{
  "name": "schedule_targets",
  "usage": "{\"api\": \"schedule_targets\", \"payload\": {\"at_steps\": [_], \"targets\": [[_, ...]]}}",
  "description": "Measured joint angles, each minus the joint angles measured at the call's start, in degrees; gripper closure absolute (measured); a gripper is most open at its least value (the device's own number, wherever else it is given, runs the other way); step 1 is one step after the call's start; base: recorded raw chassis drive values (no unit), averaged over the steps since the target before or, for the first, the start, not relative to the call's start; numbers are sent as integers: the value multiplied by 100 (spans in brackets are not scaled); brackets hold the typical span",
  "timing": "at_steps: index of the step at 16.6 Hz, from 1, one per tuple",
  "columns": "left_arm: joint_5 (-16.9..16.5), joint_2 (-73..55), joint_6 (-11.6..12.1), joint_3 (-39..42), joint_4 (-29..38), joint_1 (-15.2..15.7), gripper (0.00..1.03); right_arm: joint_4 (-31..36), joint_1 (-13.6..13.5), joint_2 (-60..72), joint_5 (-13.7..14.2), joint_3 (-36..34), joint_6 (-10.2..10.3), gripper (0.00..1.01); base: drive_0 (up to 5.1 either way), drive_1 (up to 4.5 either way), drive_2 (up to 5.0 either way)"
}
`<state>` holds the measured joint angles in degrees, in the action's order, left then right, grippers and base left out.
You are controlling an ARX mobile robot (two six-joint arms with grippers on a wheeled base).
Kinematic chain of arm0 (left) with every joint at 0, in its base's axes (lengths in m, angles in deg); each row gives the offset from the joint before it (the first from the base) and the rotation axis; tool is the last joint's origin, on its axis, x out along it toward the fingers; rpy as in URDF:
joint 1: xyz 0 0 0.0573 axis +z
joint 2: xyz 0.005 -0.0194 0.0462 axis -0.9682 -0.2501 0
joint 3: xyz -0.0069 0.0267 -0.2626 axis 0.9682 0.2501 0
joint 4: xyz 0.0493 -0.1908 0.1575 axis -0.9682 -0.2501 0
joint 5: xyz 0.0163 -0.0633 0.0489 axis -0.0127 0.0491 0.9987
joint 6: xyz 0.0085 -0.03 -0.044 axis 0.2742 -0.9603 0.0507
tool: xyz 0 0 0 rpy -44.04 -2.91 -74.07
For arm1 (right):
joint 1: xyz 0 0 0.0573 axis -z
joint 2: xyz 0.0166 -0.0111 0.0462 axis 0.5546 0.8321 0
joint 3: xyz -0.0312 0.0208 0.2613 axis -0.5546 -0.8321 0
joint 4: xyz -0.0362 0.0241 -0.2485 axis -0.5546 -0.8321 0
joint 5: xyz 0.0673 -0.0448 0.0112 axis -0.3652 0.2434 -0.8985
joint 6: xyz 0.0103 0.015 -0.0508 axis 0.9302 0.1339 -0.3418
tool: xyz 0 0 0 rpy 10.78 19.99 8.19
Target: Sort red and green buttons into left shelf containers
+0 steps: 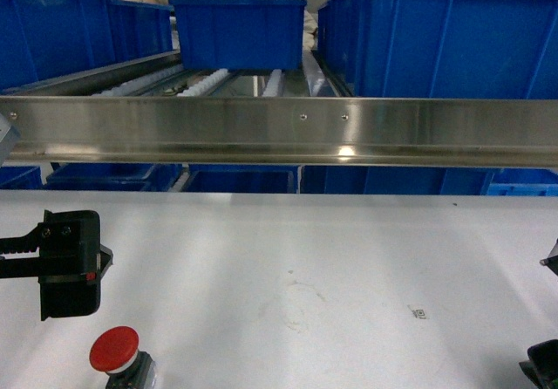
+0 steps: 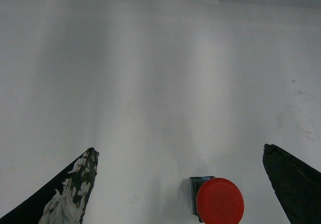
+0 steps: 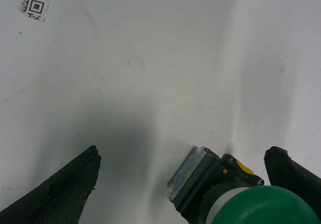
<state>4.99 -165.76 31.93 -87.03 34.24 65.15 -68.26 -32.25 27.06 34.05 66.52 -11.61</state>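
A red button (image 1: 115, 349) is seen at the near left of the white table, its round mushroom cap topping a dark grey body; in the left wrist view (image 2: 219, 202) it is found resting on the surface, cap turned toward the camera. A green button (image 3: 261, 207) is shown in the right wrist view, lying tilted on its side, dark body and clear end pointing away. Deep-blue tubs (image 1: 83, 24) are ranged on the left shelf behind, thick-rimmed, walls sloping.
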Motion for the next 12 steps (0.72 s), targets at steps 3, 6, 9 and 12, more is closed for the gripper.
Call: {"api": "schedule_targets", "payload": {"at_steps": [3, 6, 9, 12], "targets": [[0, 2, 0, 0, 2, 0, 5, -42, 4, 0, 59, 11, 92, 3, 0, 0, 0], [-2, 2, 0, 0, 2, 0, 5, 83, 13, 0, 186, -24, 201, 3, 0, 0, 0], [0, 0, 0, 0, 2, 0, 5, 146, 11, 0, 184, -131, 291, 8, 0, 0, 0], [0, 2, 0, 0, 2, 0, 5, 210, 7, 4, 212, -262, 352, 23, 0, 0, 0]]}}
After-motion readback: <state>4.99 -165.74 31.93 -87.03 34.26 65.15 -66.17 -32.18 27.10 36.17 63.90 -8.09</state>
